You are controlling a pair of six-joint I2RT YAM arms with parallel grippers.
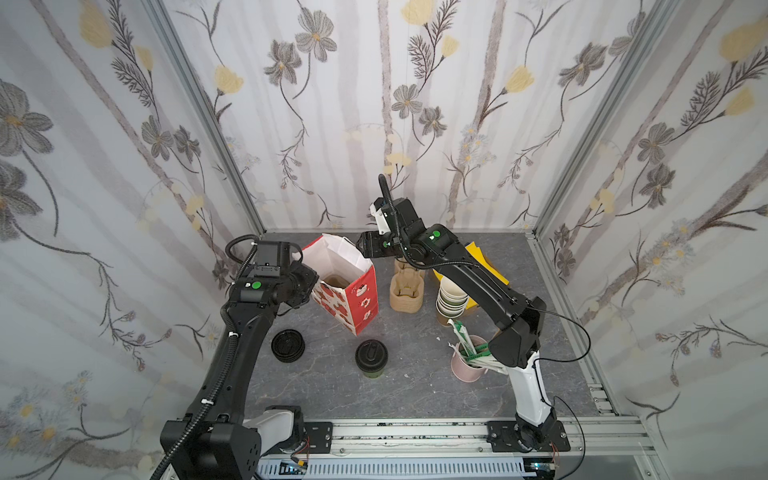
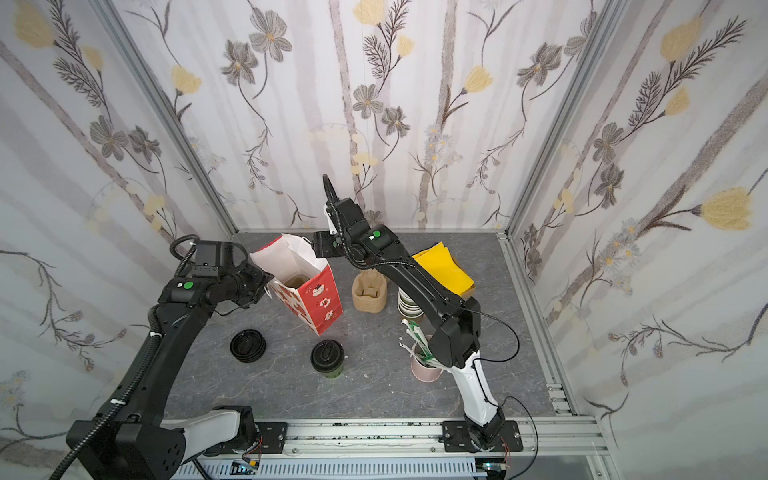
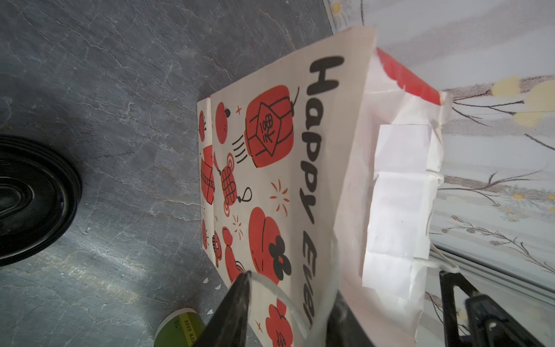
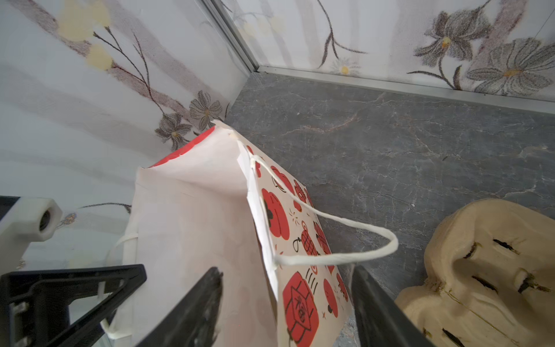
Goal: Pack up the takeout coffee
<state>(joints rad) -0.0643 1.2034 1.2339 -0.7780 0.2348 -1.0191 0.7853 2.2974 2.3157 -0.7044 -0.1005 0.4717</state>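
Note:
The takeout coffee [image 1: 371, 357] [image 2: 327, 358], a dark green cup with a black sip lid, stands upright on the grey table in front of the bag; its green side [image 3: 180, 330] shows in the left wrist view. A red-and-white paper bag [image 1: 345, 286] [image 2: 305, 286] stands open with a brown cup carrier [image 1: 334, 281] inside. My left gripper [image 1: 309, 279] [image 3: 292, 288] is open astride the bag's left wall and handle loop. At the bag's far right rim my right gripper [image 1: 360, 245] [image 4: 288, 300] is open, with that wall between its fingers and the string handle [image 4: 345, 255] just ahead.
A stack of black lids [image 1: 287, 344] lies left of the coffee. Right of the bag are stacked brown cup carriers [image 1: 407, 291], a stack of lidless cups [image 1: 451, 297], a yellow bag [image 1: 478, 257] and a pink cup of wrapped straws [image 1: 467, 365]. Patterned walls enclose three sides.

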